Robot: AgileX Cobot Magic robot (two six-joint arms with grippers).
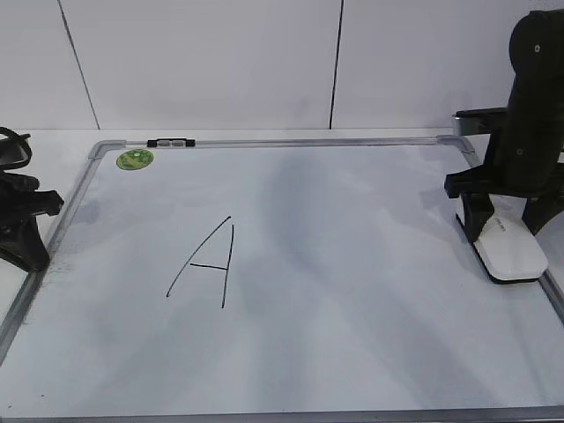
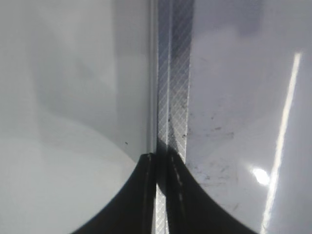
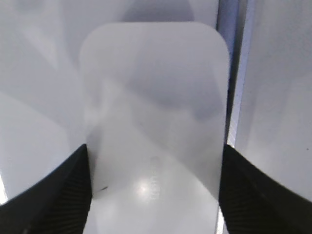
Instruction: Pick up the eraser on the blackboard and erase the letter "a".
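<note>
right hand (image 1: 504,231) straddles the eraser (image 1: 509,248) at the blackboard (image 1: 352,291) right edge, fingers apart beside it. left hand (image 2: 161,195) pressed together over the left frame.

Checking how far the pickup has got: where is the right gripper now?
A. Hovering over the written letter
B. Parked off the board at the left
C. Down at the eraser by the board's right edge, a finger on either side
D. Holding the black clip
C: the right gripper straddles the eraser at the blackboard edge.
</note>
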